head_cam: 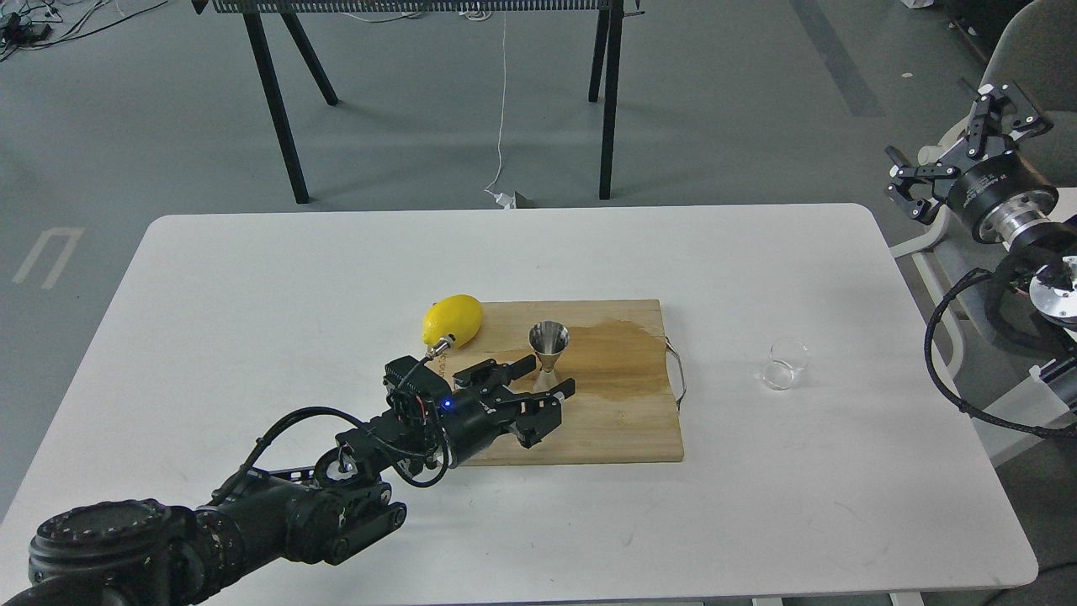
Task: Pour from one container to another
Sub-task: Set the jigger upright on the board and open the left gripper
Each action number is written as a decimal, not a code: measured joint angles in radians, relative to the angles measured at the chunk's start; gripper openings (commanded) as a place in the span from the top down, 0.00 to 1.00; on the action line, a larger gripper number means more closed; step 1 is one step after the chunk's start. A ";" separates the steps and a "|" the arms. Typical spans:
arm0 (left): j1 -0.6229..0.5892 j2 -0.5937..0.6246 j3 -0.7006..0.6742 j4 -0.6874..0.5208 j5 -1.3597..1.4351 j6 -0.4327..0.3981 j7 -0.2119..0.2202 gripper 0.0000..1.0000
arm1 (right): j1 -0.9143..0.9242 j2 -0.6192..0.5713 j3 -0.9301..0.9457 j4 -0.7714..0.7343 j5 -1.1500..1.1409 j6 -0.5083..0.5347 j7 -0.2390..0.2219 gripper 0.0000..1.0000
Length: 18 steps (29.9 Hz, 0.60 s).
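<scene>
The steel jigger (549, 347) stands upright on the wooden cutting board (606, 421). My left gripper (545, 376) is open just in front and to the left of it, one finger at each side of the jigger's base, not closed on it. The clear glass cup (784, 364) sits alone on the white table (252, 286), right of the board. My right gripper (949, 147) is open and held high off the table's right edge, far from the cup.
A yellow lemon (453, 320) lies at the board's back left corner, close to my left wrist. A dark wet patch (618, 353) covers the board right of the jigger. A metal handle (677, 374) sticks out of the board's right side.
</scene>
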 measured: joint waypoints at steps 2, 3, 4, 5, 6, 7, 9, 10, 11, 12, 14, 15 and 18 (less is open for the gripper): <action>0.000 0.000 0.000 0.000 0.000 0.000 0.000 0.25 | 0.000 0.000 0.000 0.000 0.000 0.000 0.000 0.01; 0.000 0.000 0.000 0.000 0.000 0.000 0.000 0.25 | 0.000 0.000 0.000 0.001 0.000 0.000 0.000 0.01; 0.000 0.000 0.000 0.000 0.000 0.000 0.000 0.25 | 0.000 0.000 0.000 0.002 0.000 0.000 0.000 0.01; 0.000 0.000 0.000 0.000 0.000 0.000 0.000 0.25 | 0.000 0.000 0.001 0.002 0.000 0.000 0.000 0.01; 0.000 0.000 0.000 0.000 0.000 0.000 0.000 0.25 | 0.000 0.000 0.001 0.003 0.000 0.000 0.000 0.01; 0.000 0.000 0.000 0.001 -0.001 0.000 0.000 0.25 | 0.000 0.000 0.002 0.004 0.000 0.000 0.000 0.01; 0.000 0.000 0.000 0.002 -0.001 0.000 0.000 0.25 | 0.000 0.000 0.003 0.005 0.000 0.000 0.000 0.01; 0.000 0.000 0.000 0.002 -0.001 0.000 0.000 0.25 | 0.000 0.000 0.003 0.005 0.000 0.000 0.000 0.01; 0.000 0.000 0.000 0.002 -0.001 0.000 0.000 0.25 | 0.000 -0.001 0.004 0.005 0.000 0.000 0.000 0.01; 0.000 0.000 0.000 0.002 -0.001 0.000 0.000 0.25 | 0.000 -0.002 0.005 0.005 0.000 0.000 0.000 0.01; 0.000 0.002 0.000 0.001 -0.001 0.000 0.000 0.25 | 0.000 -0.003 0.005 0.004 0.000 0.000 0.000 0.01; 0.000 0.006 0.000 0.000 -0.001 0.000 0.000 0.25 | 0.000 -0.003 0.005 0.004 0.001 0.000 0.000 0.01; 0.003 0.027 0.000 -0.004 0.000 0.000 0.000 0.25 | 0.000 -0.003 0.006 0.003 0.004 0.000 0.000 0.01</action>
